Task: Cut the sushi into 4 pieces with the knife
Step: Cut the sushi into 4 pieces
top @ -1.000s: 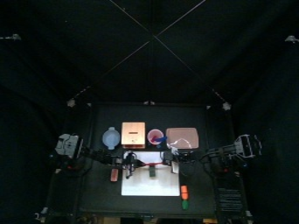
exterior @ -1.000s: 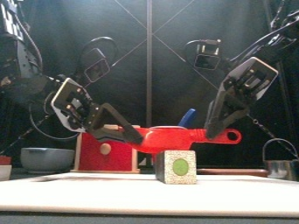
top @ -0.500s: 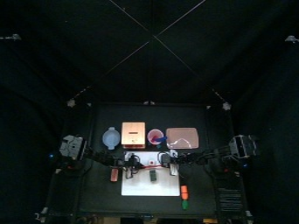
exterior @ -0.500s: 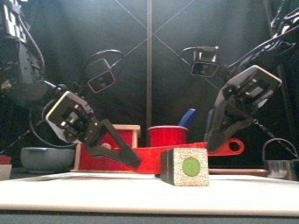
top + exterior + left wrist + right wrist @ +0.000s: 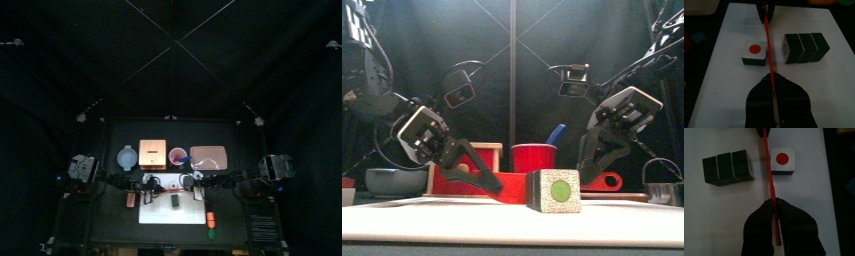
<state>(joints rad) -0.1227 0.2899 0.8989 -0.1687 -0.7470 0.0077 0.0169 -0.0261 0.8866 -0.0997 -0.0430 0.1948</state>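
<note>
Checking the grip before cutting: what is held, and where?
The red toy knife: left hand grips its blade tip, right hand its handle end.

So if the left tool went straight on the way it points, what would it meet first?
Likely the white cutting board, in the gap between the single cut piece and the three-block roll; the left tool slopes down along the red knife. Depth is unclear.

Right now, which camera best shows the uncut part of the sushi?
The left wrist view: the uncut roll shows three joined blocks beside the red knife. The right wrist view shows it equally well, the front view only one sushi block, the top view little.
</note>
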